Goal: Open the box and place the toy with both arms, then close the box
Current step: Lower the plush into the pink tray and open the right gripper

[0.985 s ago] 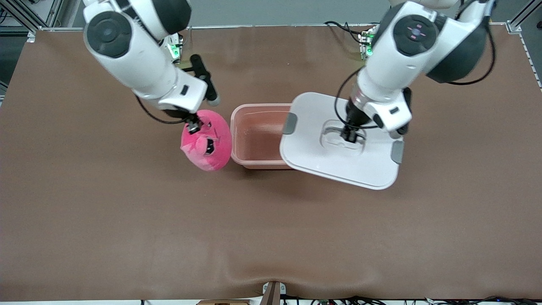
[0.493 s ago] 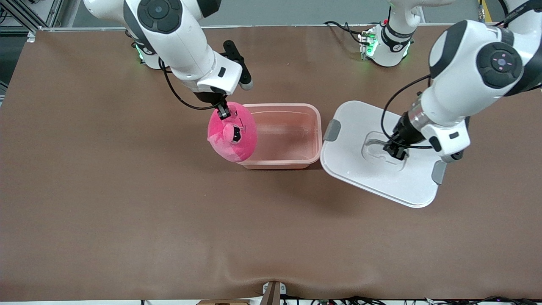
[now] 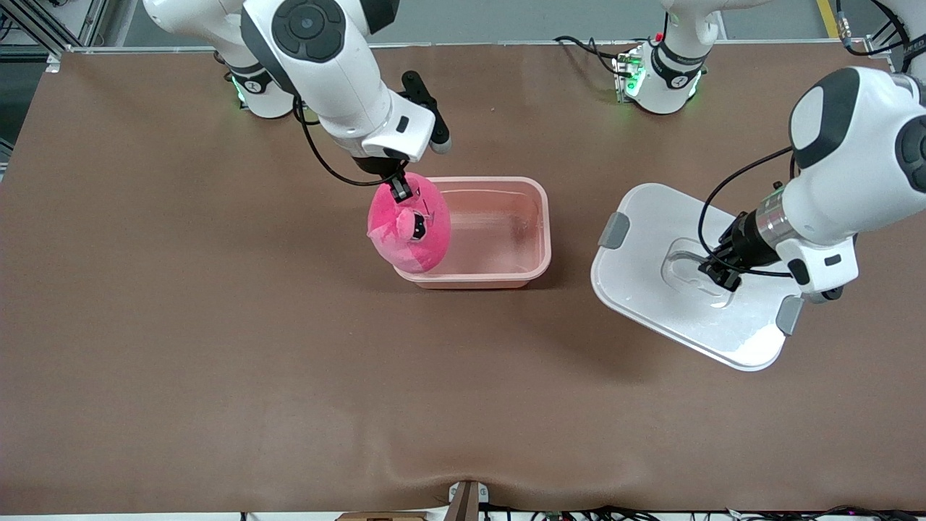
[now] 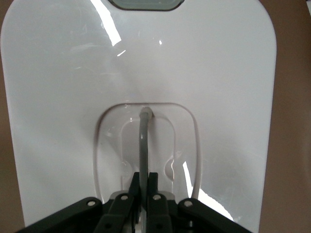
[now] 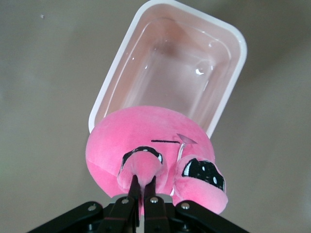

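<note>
The brown tabletop (image 3: 217,347) carries the open box (image 3: 532,217), a pale pink tub that sits near the middle of the width, closer to the arms' bases than to the front camera, and everything else is placed from it. Its inside shows bare pink floor and glossy walls in the right wrist view, with a white rim (image 5: 228,26) running round the top. The white lid (image 3: 651,289) is off the box and well apart from it, toward the left arm's end of the tabletop; it is tilted, with one grey clip (image 3: 613,230) on the edge facing the box and another grey clip (image 3: 788,315) on the edge away from it. The left pincer (image 3: 718,276) is over the lid's middle, clenched on the handle (image 4: 144,145) that rises from the recessed centre, and the left wrist view shows its two fingers (image 4: 153,187) pressed together on either side of that thin grey bar. The toy (image 3: 412,235), a hot-pink plush ball with black-and-white patches on its face, hangs in the air over the end of the box toward the right arm's end of the tabletop, partly over the rim and partly over the tabletop just beside it. The right pincer (image 3: 400,191) is directly above the toy, grasping it: in the right wrist view the fingers are closed on one small pink nub (image 5: 141,167) at the top of the plush.
</note>
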You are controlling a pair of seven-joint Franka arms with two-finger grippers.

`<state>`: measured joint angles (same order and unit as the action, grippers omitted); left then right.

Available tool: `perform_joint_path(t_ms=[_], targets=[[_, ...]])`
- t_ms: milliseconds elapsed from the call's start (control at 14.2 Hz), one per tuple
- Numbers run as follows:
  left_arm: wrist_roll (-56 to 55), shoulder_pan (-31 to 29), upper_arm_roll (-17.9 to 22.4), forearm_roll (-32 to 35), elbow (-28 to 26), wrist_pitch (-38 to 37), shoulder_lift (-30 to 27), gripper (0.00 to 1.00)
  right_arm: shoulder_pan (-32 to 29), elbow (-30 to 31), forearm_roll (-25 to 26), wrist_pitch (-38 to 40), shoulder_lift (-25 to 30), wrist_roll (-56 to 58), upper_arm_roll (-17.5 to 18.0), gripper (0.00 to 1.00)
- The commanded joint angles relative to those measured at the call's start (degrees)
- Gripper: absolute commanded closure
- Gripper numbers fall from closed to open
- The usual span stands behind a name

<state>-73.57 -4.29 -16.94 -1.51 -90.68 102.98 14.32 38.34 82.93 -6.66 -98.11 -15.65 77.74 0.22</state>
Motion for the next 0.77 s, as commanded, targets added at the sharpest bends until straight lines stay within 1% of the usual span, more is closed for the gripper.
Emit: perform_joint_path(t_ms=[0, 281, 493, 563, 633, 704], targets=[[1.05, -0.19, -0.38, -1.22, 0.06, -0.67, 1.14, 1.00, 1.73, 3.11, 1.21, -1.02, 0.62, -0.39, -0.40, 1.00], [1.32, 0.51, -0.64, -1.13, -0.20, -1.02, 1.32, 1.00, 2.52, 4.00, 0.60, -2.52, 0.27, -1.01, -0.40, 1.00], [4.99, 0.34, -1.34, -1.39, -0.11, -2.87, 1.06, 1.00, 2.53, 3.82, 0.25, -2.52, 0.27, -2.66, -0.31, 1.00], [5.53, 0.34, -1.35, -2.52, -0.03, -2.96, 0.88, 1.00, 2.61, 3.73, 0.25, -2.61, 0.09, -3.46, -0.31, 0.22], [5.54, 0.34, -1.35, -3.14, -0.03, -2.96, 0.79, 1.00, 2.79, 3.56, 0.25, -3.31, -0.43, -3.29, -0.31, 0.00], [5.45, 0.42, -1.35, -3.24, 0.06, -2.96, 0.71, 1.00, 2.79, 3.38, 0.25, -3.66, -0.61, -2.68, -0.31, 0.00]])
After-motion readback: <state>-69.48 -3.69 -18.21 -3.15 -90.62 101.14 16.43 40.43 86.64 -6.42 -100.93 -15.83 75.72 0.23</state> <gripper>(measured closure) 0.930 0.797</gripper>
